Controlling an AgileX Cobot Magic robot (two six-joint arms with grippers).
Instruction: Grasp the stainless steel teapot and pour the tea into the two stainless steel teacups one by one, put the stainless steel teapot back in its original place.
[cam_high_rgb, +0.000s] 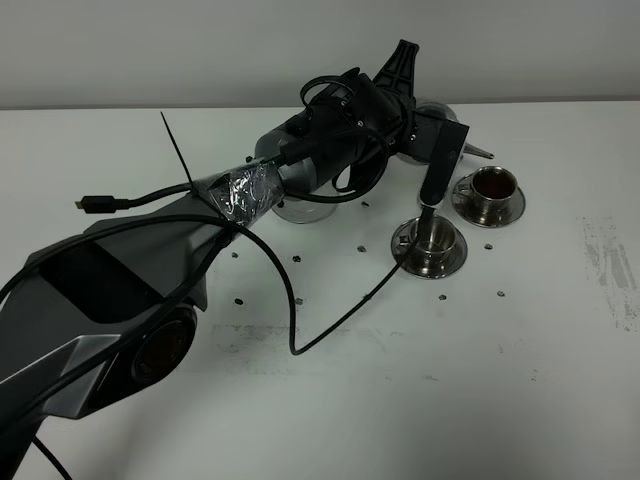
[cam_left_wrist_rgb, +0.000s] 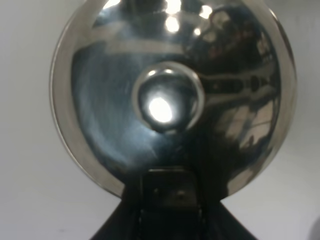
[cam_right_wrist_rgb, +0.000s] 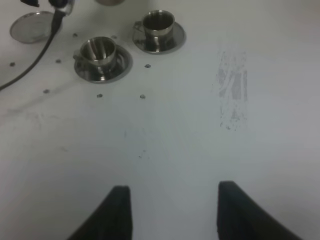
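Item: stainless steel teapot (cam_left_wrist_rgb: 165, 100), lifted clear of its round base (cam_right_wrist_rgb: 31, 26) and carried by the left gripper (cam_left_wrist_rgb: 167, 197). This gripper reaches across the middle and appears clamped on the handle (its fingers are hidden behind its own body). The pot's spout (cam_high_rgb: 483, 153) lies just beside the far teacup (cam_high_rgb: 492, 188), which holds dark tea. The near teacup (cam_high_rgb: 430, 238) looks empty, so 1 of 2 pours seems done. Right gripper (cam_right_wrist_rgb: 172, 210): jaws spread wide, nothing held, high over bare table (cam_right_wrist_rgb: 200, 130) well apart from both cups, probably to leave the pouring path free.
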